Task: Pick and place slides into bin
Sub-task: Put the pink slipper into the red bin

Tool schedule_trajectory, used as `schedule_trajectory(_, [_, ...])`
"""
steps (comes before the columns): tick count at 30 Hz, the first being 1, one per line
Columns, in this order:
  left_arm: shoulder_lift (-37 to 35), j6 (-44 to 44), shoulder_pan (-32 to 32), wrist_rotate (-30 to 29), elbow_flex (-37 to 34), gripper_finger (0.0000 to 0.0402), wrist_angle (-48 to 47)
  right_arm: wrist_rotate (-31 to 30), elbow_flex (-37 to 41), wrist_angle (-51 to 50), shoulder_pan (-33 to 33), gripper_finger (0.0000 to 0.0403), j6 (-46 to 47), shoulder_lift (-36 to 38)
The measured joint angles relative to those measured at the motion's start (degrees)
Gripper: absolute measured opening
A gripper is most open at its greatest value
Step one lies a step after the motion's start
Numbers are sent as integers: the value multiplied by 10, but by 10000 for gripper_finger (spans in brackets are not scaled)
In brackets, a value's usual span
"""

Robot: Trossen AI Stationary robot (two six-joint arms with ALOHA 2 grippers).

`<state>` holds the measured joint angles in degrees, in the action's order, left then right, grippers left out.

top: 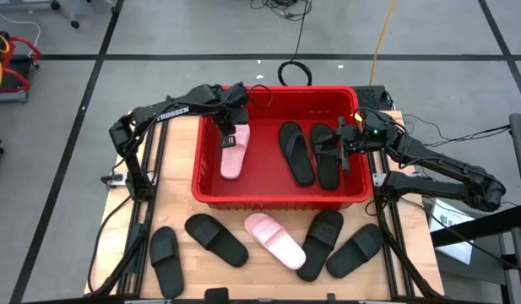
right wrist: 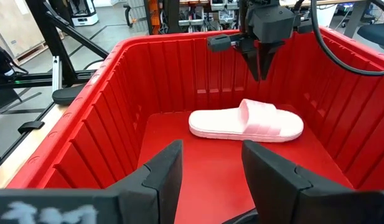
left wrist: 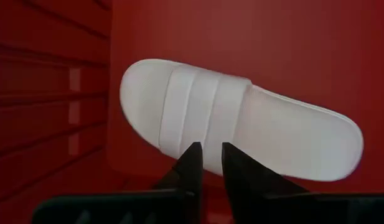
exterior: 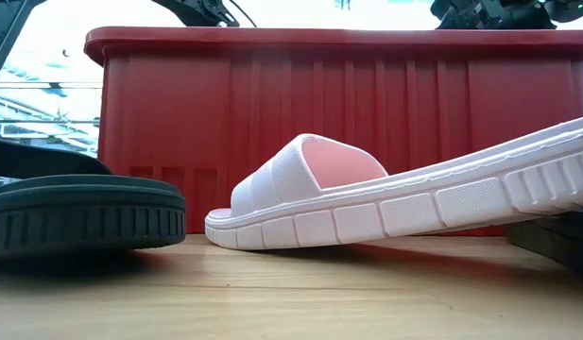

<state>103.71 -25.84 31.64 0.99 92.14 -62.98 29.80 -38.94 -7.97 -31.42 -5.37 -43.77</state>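
The red bin (top: pixel 205 190) stands mid-table. Inside it, a pale pink slide (left wrist: pixel 241 118) lies sole-down on the floor by the left wall. Two black slides (top: pixel 296 152) (top: pixel 326 156) lie side by side toward the right wall. My left gripper (left wrist: pixel 210 158) points down just above the pink slide's strap. A narrow gap shows between its fingers, and it hangs clear of the slide (right wrist: pixel 248 123) in the right wrist view. My right gripper (right wrist: pixel 210 168) stands open over the bin's right rim, with nothing between its fingers.
In front of the bin on the wooden table lie several slides: black ones (top: pixel 165 257) (top: pixel 215 239) at the left, a pink one (top: pixel 275 241) in the middle, and black ones (top: pixel 321 243) (top: pixel 355 251) at the right. Cables run behind the bin.
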Motion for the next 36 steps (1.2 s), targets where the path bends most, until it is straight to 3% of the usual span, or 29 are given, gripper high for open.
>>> schedule_trajectory(11, [-11, 36, -1, 0, 0, 93, 10, 0, 0, 17, 0, 155, -14, 0])
schedule_trajectory(18, [-92, 96, -35, -1, 1, 93, 12, 0, -7, 76, 0, 152, -18, 3])
schedule_trajectory(25, [-185, 162, -111, -63, 1, 93, 4, -3, -62, 40, 44, 83, -57, 3])
schedule_trajectory(30, [-232, 213, -170, -107, 1, 93, -7, -107, -116, -49, 129, 9, -121, 3])
schedule_trajectory(36, [-267, 247, -243, -148, 1, 93, -7, -256, -178, -137, 261, 2, -131, -9])
